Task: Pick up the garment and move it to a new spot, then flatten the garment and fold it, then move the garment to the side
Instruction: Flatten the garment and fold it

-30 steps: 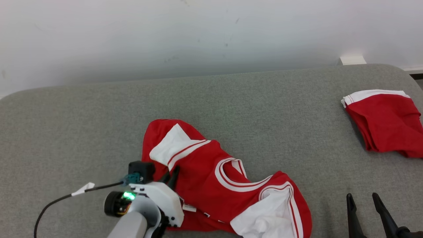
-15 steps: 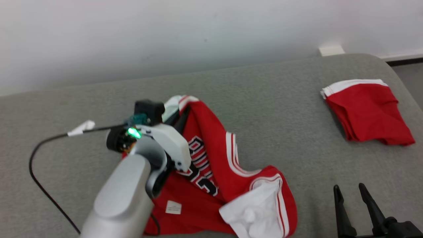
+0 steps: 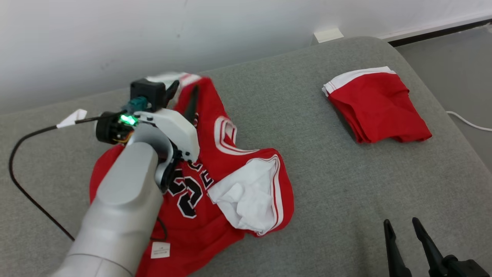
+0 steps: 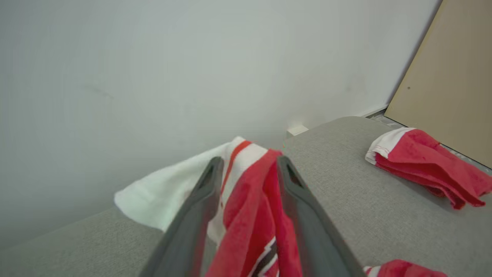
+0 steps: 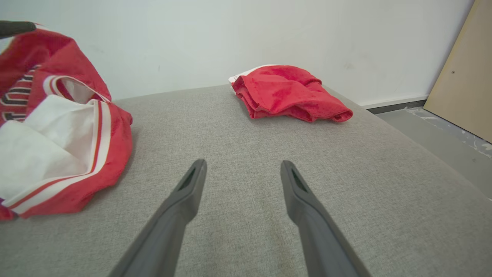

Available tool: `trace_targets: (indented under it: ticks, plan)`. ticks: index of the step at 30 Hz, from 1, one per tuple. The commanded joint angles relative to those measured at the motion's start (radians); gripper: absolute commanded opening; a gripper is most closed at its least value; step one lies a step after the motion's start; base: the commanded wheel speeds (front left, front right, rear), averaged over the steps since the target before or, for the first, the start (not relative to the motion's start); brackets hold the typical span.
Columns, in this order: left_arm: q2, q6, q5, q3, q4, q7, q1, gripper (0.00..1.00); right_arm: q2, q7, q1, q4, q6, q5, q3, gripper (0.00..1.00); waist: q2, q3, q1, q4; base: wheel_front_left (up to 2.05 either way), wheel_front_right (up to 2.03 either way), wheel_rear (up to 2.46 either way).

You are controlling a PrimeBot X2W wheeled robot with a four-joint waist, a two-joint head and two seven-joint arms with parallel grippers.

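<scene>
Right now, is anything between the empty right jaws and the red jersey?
Nothing visible. Only bare grey cushion lies between the jersey and the open jaws of the right gripper; the folded red garment sits farther off.

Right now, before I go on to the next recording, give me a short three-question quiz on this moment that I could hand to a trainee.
1. True or false: the right gripper is shut on the jersey.
2. Between the fingers of the left gripper lies: A) bare grey surface, B) jersey fabric, C) a black cable.
3. On which side of the jersey, the robot's left or its right, does the folded red garment lie?
Key: 1. False: it stands open over the bare cushion. 2. B. 3. Its right, lying apart from the jersey.
</scene>
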Motion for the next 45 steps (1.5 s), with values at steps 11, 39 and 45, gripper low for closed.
trace_targets:
  ticks: [11,39,45]
  plan:
    - [-0.033,-0.025,-0.049,-0.025,0.092,-0.070,0.134,1.00,-0.002,0.001,0.028,-0.008,-0.003,-0.013,-0.043,1.00,-0.0001,-0.064,-0.0001,0.108,0.00,0.00,0.00]
    - [0.034,0.107,-0.167,-0.034,-0.615,0.190,0.812,1.00,-0.002,0.001,0.086,-0.019,-0.003,-0.042,-0.066,1.00,-0.0001,-0.125,-0.0001,0.309,0.00,0.00,0.00]
    - [0.045,0.123,-0.172,-0.034,-0.669,0.222,0.817,1.00,-0.002,0.001,0.069,-0.014,-0.003,-0.038,-0.056,1.00,-0.0001,-0.106,-0.0001,0.298,0.00,0.00,0.00]
